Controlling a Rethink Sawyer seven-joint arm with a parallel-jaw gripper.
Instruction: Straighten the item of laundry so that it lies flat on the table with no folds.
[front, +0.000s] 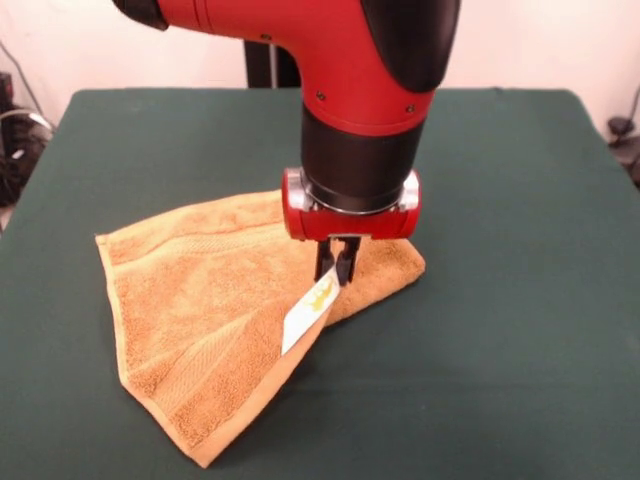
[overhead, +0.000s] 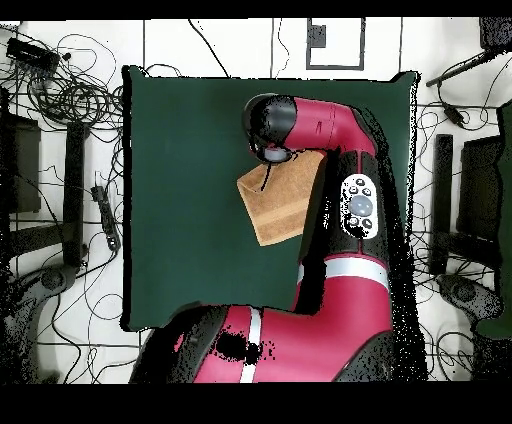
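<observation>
The golden-tan towel (front: 200, 310) lies folded over on the dark green table (front: 520, 300), left of centre in the front view. One part is doubled over the rest, so it forms a rough triangle. Its white tag (front: 308, 312) with yellow print hangs at the folded edge. My gripper (front: 337, 268) points straight down at that edge, just above the tag, with its fingers close together pinching the towel's edge. In the overhead view the towel (overhead: 278, 208) shows partly under the arm, and the arm's wrist (overhead: 270, 130) hides the gripper.
The table (overhead: 180, 200) stretches well beyond the towel on all sides. Cables and equipment (overhead: 60, 90) lie on the floor around the table. The red arm (overhead: 340, 200) covers the table's right part in the overhead view.
</observation>
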